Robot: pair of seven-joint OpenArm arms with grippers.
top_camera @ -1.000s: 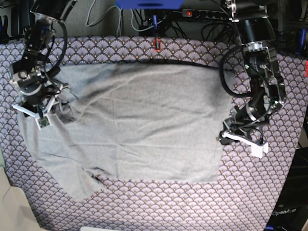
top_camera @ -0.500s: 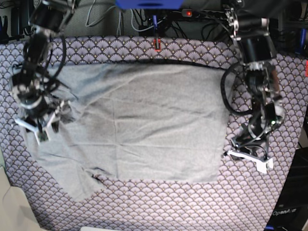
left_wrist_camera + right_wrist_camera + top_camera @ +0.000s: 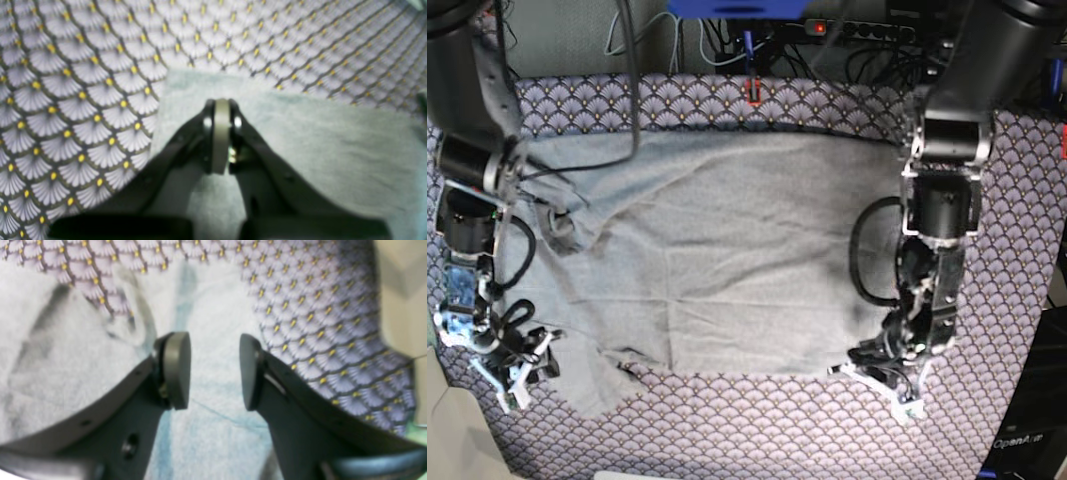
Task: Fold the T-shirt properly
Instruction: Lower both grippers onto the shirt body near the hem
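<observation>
Item: T-shirt point(image 3: 727, 260), grey, spread flat and creased on the table point(image 3: 727, 430), which is covered by a purple fan-scale cloth point(image 3: 987, 330).

Left gripper point(image 3: 222, 106): fingers closed, at the shirt's near corner; whether fabric is pinched, cannot tell.

Right gripper point(image 3: 215, 370): fingers open over the sleeve edge.

Handling advice: secure both near corners evenly before lifting, keeping the hem taut.

Containers: none visible.

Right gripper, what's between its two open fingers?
In the right wrist view, the right gripper frames only grey T-shirt fabric lying below the gap, nothing pinched.
</observation>
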